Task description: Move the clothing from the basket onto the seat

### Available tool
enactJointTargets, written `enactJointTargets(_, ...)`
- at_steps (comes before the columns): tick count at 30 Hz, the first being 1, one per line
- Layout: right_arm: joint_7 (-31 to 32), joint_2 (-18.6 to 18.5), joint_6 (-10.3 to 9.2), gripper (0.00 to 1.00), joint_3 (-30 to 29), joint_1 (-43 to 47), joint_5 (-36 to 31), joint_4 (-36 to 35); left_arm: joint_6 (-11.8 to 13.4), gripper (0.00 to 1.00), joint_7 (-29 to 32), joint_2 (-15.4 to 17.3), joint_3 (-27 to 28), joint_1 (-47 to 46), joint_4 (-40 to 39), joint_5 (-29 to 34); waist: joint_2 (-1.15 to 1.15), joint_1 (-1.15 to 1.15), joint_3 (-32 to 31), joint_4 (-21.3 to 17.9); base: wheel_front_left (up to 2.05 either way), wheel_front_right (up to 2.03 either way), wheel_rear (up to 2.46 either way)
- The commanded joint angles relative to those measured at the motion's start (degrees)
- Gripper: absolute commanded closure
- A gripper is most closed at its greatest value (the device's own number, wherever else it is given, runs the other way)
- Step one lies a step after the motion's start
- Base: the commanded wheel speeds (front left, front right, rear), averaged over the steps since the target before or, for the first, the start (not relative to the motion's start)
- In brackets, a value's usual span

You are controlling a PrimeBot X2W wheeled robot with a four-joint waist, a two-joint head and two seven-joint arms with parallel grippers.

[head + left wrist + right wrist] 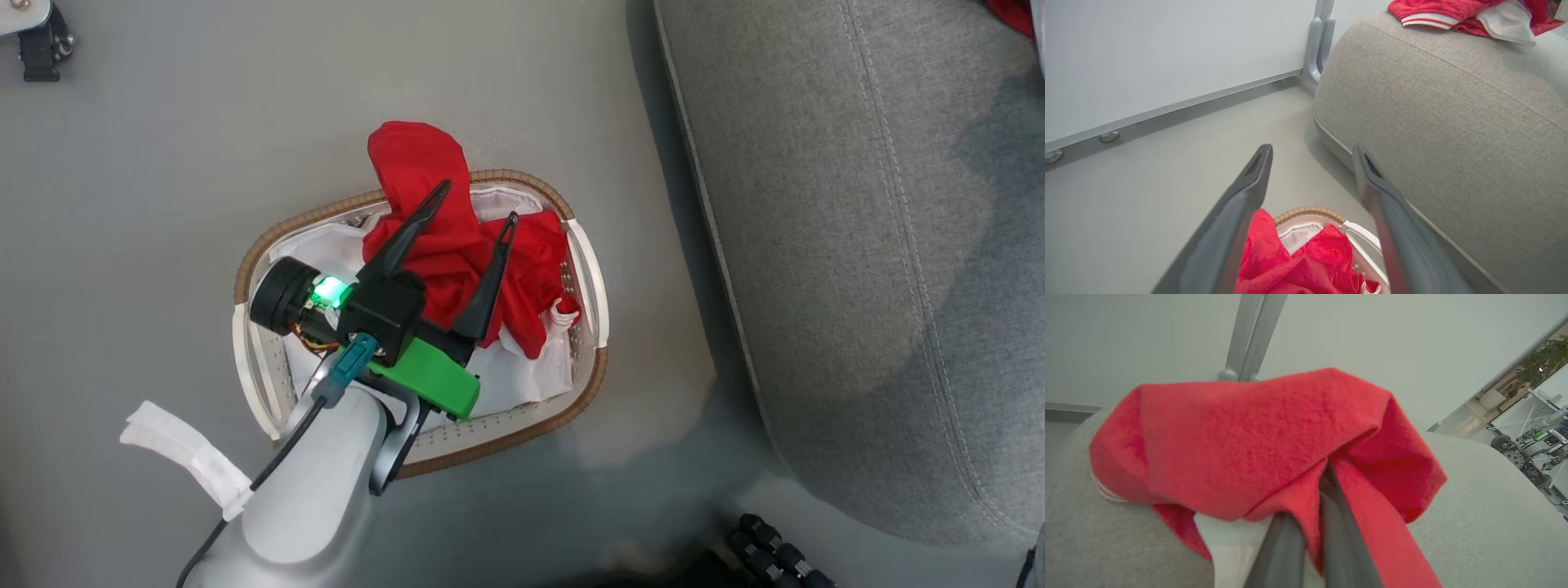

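- Half the job looks done: one red garment [1257, 433] lies on the grey sofa [857, 245].
- My right tool [1312, 522] is pressed together on a fold of it, pinching the cloth.
- The other red garment [453, 245] sits in the basket [506, 175], with one end hanging over the rim.
- My left tool [479, 200] is spread wide right above it. I cannot tell if it touches.

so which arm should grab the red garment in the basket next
Left: the left tool hangs open over the red garment in the basket; the right tool is shut on the other garment over the sofa.
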Motion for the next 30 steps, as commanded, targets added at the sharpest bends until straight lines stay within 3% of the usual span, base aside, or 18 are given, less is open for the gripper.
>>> enactJointTargets(1, -0.1, 0.3, -0.08, 1.00, -0.5, 1.3, 0.5, 0.2, -0.2, 0.00, 0.0, 0.5, 0.3, -0.1, 0.1, -0.4, 0.00, -0.01, -0.3, -0.3, 0.00, 0.00, 0.00)
enactJointTargets(2, -0.1, 0.7, -0.08, 0.95, -0.7, 1.9, 0.5, -0.1, -0.2, 0.00, 0.0, 0.7, 0.5, 0.3, 0.2, -0.4, 0.00, -0.01, -0.5, -0.6, 0.00, 0.00, 0.00)
enactJointTargets(3, -0.1, 1.2, -0.08, 0.71, -0.7, 2.6, 0.2, -0.5, -0.2, 0.00, 0.0, 0.8, 0.7, 0.6, 0.4, -0.5, 0.00, -0.01, -0.8, -0.8, 0.00, 0.00, 0.00)
enactJointTargets(4, -0.1, 1.6, -0.08, 0.60, -0.7, 3.1, 0.0, -0.6, -0.2, 0.00, 0.0, 0.9, 0.8, 0.8, 0.5, -0.4, 0.00, -0.01, -1.0, -0.9, 0.00, 0.00, 0.00)
enactJointTargets(5, -0.1, 2.2, -0.08, 0.24, -0.8, 3.7, -0.1, -0.7, -0.2, 0.00, 0.0, 0.9, 0.9, 1.1, 0.6, -0.4, 0.00, -0.01, -1.4, -1.1, 0.00, 0.00, 0.00)
enactJointTargets(6, -0.1, 2.6, -0.08, 0.00, -1.2, 4.2, 0.0, -0.8, -0.2, 0.00, 0.0, 0.9, 1.0, 1.3, 0.7, -0.4, 0.00, -0.01, -1.8, -1.2, 0.00, 0.00, 0.00)
enactJointTargets(18, -0.1, 5.3, -0.08, 0.00, -1.3, 16.0, -1.6, -6.7, -0.2, 0.00, 0.0, -0.7, 3.8, 4.2, 0.1, -1.9, 0.00, -0.01, -11.5, 0.0, 0.00, 0.00, 0.00)
enactJointTargets(30, -0.1, 4.4, -0.08, 0.00, 5.8, 19.6, -0.3, -9.0, 0.0, 0.00, 0.0, -2.6, 10.9, 10.0, -0.7, -3.0, 0.00, -0.01, -24.8, 3.8, 0.00, 0.00, 0.00)
